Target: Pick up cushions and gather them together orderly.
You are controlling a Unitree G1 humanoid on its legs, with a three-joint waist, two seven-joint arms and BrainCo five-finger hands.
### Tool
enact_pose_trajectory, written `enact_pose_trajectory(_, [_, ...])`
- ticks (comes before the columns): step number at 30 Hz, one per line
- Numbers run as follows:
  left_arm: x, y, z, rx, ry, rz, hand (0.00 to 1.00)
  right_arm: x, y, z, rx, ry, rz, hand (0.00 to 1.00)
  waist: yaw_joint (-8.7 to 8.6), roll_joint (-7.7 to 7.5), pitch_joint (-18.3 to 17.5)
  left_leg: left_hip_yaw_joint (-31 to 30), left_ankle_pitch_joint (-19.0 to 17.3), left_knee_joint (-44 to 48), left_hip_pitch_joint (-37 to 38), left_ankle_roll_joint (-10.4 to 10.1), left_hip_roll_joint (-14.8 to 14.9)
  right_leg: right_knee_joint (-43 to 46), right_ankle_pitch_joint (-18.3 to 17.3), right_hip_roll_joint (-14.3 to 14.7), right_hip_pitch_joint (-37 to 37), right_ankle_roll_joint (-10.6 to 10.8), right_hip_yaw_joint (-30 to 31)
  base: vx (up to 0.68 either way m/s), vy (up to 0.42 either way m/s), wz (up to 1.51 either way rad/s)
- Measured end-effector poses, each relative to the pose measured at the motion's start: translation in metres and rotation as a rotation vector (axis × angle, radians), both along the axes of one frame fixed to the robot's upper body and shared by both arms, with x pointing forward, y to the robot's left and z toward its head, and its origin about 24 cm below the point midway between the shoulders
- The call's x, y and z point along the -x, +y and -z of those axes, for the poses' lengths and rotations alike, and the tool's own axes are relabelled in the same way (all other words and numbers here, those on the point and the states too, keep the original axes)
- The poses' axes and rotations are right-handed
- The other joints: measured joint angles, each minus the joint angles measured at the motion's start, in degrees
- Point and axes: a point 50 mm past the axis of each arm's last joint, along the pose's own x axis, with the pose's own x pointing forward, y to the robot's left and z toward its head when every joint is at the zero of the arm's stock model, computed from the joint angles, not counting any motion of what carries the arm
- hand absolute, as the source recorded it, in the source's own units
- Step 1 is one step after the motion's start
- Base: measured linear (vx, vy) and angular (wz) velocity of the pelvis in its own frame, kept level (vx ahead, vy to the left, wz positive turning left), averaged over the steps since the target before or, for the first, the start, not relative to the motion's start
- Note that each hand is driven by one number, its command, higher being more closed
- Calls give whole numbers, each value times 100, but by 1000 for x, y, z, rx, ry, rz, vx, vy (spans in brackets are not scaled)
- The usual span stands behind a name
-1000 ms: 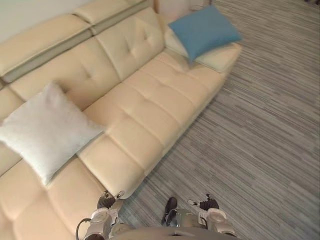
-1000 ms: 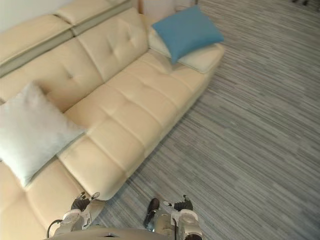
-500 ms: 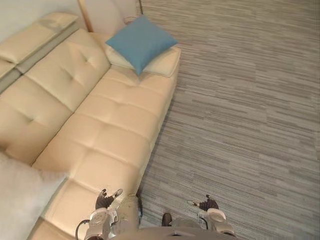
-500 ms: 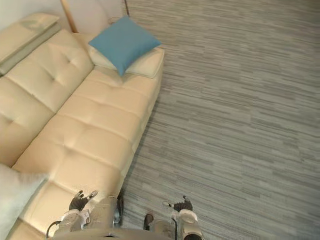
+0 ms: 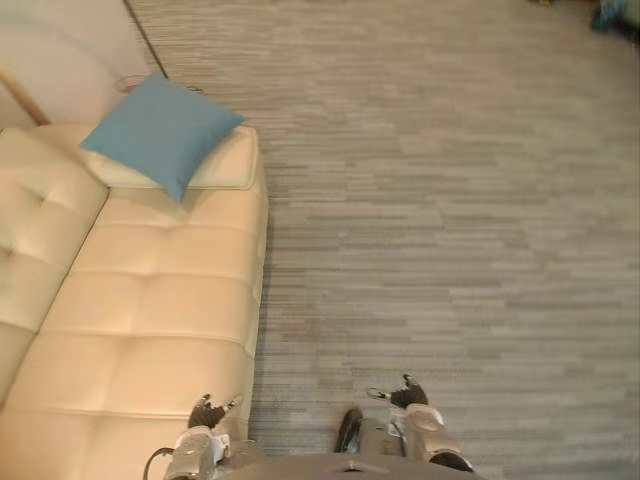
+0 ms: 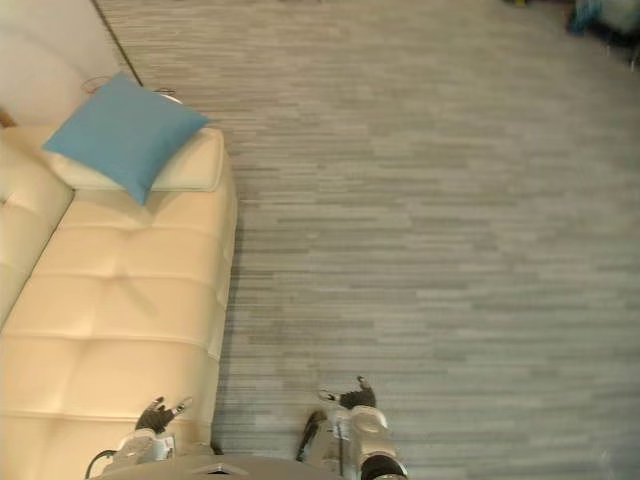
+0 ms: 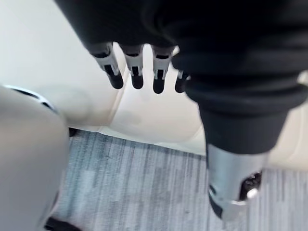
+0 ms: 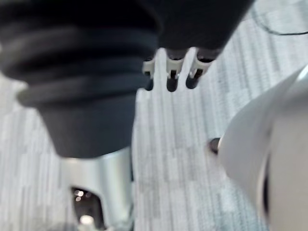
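The blue cushion (image 5: 162,132) lies at the far end of the cream leather sofa (image 5: 150,320). It sits tilted, one corner pointing down toward the seat, and rests on the cream armrest pad (image 5: 228,170) that closes off that end of the sofa. The pad shows beneath the cushion's lower edges. No robot hand touches the cushion; both are well apart from it, at the near edge of the head views.

The sofa's tufted seat runs from the cushion toward the robot, and part of its backrest shows on the robot's left. Beyond the cushion stands a pale wall (image 5: 60,50). To the right of the sofa stretches a grey striped carpet (image 5: 450,200).

The left robot hand (image 5: 207,412) hangs over the sofa's near front edge. In its wrist view the fingers (image 7: 115,74) point straight down in a row, relaxed and holding nothing, with cream leather and carpet past them. The right robot hand (image 5: 405,397) hangs over the carpet, its fingers (image 8: 171,77) likewise straight and empty.
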Motion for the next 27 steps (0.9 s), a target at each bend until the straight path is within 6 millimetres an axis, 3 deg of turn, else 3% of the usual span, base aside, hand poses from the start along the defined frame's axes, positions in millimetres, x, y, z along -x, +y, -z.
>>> enact_pose_trajectory(1, [2, -1, 1, 4, 9, -3, 0, 8, -6, 3, 5, 29, 25, 0, -11, 118, -13, -96, -64, 18, 10, -14, 50, -46, -72, 116, 28, 1, 9, 112, -72, -40])
enact_pose_trajectory(3, [5, 1, 2, 1, 17, -15, 0, 20, -7, 7, -11, 54, 64, 0, -24, 216, -5, -251, -115, 604, -36, -103, 286, -104, -299, 329, 277, -46, -38, 136, -97, -12])
enact_pose_trajectory(5, [2, 4, 0, 5, -7, -57, 0, 19, -2, 7, -23, 52, 61, 0, 4, 176, 55, -575, 50, 2500, -738, -2, 583, -287, -357, 520, 663, -105, -104, 144, -144, -4])
enact_pose_trajectory(6, [-1, 6, -2, 0, -24, -68, 0, 18, 3, 7, -32, 47, 51, 0, 35, 200, 78, -619, 341, 3257, -1007, 101, 736, -360, -384, 631, 847, -150, -103, 145, -96, -11])
enact_pose_trajectory(7, [-3, 7, -4, -3, -39, -70, 0, 17, 9, 8, -43, 43, 44, 0, 102, 154, 115, -718, 484, 3960, -1361, 64, 812, -442, -425, 712, 1052, -219, -38, 197, -32, -28])
enact_pose_trajectory(8, [-5, 5, -5, 1, -51, -68, 0, 14, 10, 7, -45, 35, 47, 0, 169, 159, 119, -637, 234, 4034, -1551, 81, 724, -531, -439, 716, 1160, -231, 48, 204, -3, -32])
enact_pose_trajectory(10, [-6, 1, -6, 9, -60, -70, 0, 9, 9, 5, -43, 20, 48, 0, 198, 176, 110, -409, 19, 3400, -1731, 179, 548, -734, -438, 716, 1259, -233, 139, 190, 60, -28])
enact_pose_trajectory(13, [-9, -2, -7, 17, -75, -73, 0, 8, 10, 4, -43, 14, 49, 0, 274, 213, 130, -168, 90, 1673, -1846, 185, 235, -898, -458, 658, 1321, -198, 263, 235, 132, -29])
enact_pose_trajectory(14, [-9, -3, -7, 18, -78, -73, 0, 9, 9, 4, -40, 16, 50, 0, 341, 236, 112, -133, 575, 884, -1751, 165, 183, -889, -528, 644, 1343, -81, 374, 284, 176, -47])
enact_pose_trajectory(15, [-9, -3, -7, 19, -77, -73, 0, 9, 8, 4, -39, 17, 50, 0, 381, 234, 106, -63, 787, 788, -1649, 218, 174, -889, -555, 639, 1361, -20, 456, 316, 183, -49])
enact_pose_trajectory(17, [-9, -1, -7, 15, -77, -74, 0, 11, 15, 6, -56, 22, 50, 0, 412, 57, 25, 78, 507, 791, -1489, 483, -57, -942, -640, 437, 1483, 167, 635, 283, 135, -25])
enact_pose_trajectory(18, [-9, 0, -7, 18, -79, -76, 0, 14, 14, 7, -56, 30, 54, 0, 433, -18, -18, 134, 311, 878, -1437, 527, -145, -738, -678, 301, 1496, 374, 664, 410, 165, -10])
enact_pose_trajectory(20, [-9, 1, -7, 19, -78, -73, 0, 18, 13, 8, -56, 39, 64, 0, 449, -84, -8, 228, 91, 929, -1193, 584, -278, 257, -822, 31, 1255, 599, 705, 476, 180, -3])
enact_pose_trajectory(21, [-6, 1, -5, 16, -62, -56, 0, 22, 13, 9, -55, 47, 60, 0, 391, -83, 8, 238, -54, 972, -876, 729, -374, 1956, -628, -256, 709, 746, 788, 514, 144, 21])
enact_pose_trajectory(22, [-5, 3, -5, 9, -51, -37, 0, 19, 12, 6, -53, 23, 54, 0, 305, -97, 24, 169, -181, 1052, -667, 809, -412, 2965, -419, -427, 390, 824, 876, 508, 111, 36])
enact_pose_trajectory(23, [-4, 4, -5, 5, -44, -31, 0, 19, 12, 6, -51, 23, 51, 0, 262, -97, 34, 111, -250, 1071, -535, 825, -418, 3396, -417, -460, 281, 803, 898, 517, -16, 65])
enact_pose_trajectory(24, [-3, 5, -4, 1, -41, -24, 0, 20, 11, 7, -51, 29, 51, 0, 208, -82, 63, -87, -295, 930, -95, 838, -398, 3994, -521, -483, 20, 626, 817, 421, -55, 59])
enact_pose_trajectory(25, [-4, 5, -5, 2, -44, -24, 0, 20, 11, 6, -50, 27, 51, 0, 193, -100, 49, -131, -295, 858, 10, 837, -383, 3981, -545, -498, -60, 590, 736, 506, -107, 73])
enact_pose_trajectory(27, [-7, 3, -5, 7, -51, -23, 0, 15, 10, 4, -48, 5, 53, 0, 148, -120, 54, -359, -407, 483, 369, 648, -288, 3278, -691, -532, -511, 428, 483, 416, -155, 48])
